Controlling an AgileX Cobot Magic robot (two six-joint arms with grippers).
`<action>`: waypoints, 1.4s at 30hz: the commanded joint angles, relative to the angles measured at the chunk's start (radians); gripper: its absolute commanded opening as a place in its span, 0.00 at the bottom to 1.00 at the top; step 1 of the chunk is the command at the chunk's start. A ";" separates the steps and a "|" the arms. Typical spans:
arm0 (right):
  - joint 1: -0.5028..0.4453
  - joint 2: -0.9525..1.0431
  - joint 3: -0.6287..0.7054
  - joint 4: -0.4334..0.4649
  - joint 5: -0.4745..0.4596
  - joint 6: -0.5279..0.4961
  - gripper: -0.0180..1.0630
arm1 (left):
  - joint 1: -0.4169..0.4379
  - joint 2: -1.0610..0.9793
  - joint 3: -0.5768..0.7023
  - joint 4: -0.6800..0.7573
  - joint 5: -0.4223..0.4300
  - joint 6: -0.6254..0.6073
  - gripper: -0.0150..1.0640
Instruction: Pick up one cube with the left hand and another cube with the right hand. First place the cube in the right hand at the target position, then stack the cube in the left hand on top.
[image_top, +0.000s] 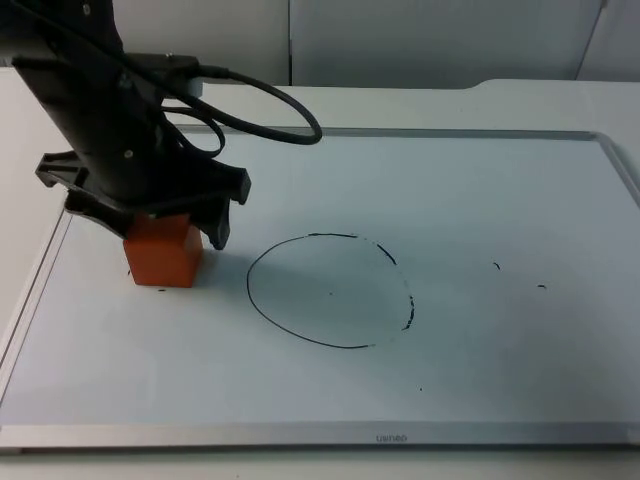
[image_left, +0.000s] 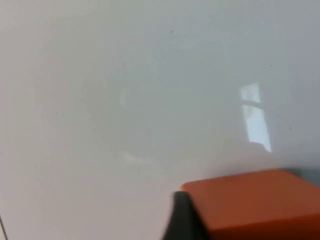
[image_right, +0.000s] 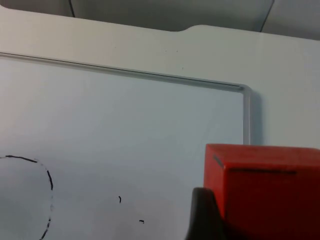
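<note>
An orange cube (image_top: 163, 252) is between the closing jaws of the left gripper (image_top: 160, 225) just left of the drawn circle (image_top: 330, 291), low over the whiteboard (image_top: 480, 200); whether it rests on the board cannot be told. A red cube (image_right: 262, 187) is pinched by the right gripper (image_right: 220, 220), seen from its wrist well right of the circle, near the board's frame. A stack out of order is judged the main risk, should the orange cube be set down first; a slip is possible if either grip is shallow. Open room is left around the circle; the frame is close only behind the red cube.
</note>
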 joint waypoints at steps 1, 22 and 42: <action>0.001 0.000 0.003 -0.006 -0.023 0.001 0.01 | -0.006 0.005 -0.008 -0.002 -0.008 -0.009 0.53; 0.001 0.012 -0.016 -0.003 0.034 -0.024 0.01 | -0.014 -0.091 -0.041 0.064 0.210 -0.082 0.03; 0.230 0.500 -0.437 0.107 0.295 -0.259 0.01 | -0.104 -0.358 -0.042 0.134 0.447 -0.115 0.01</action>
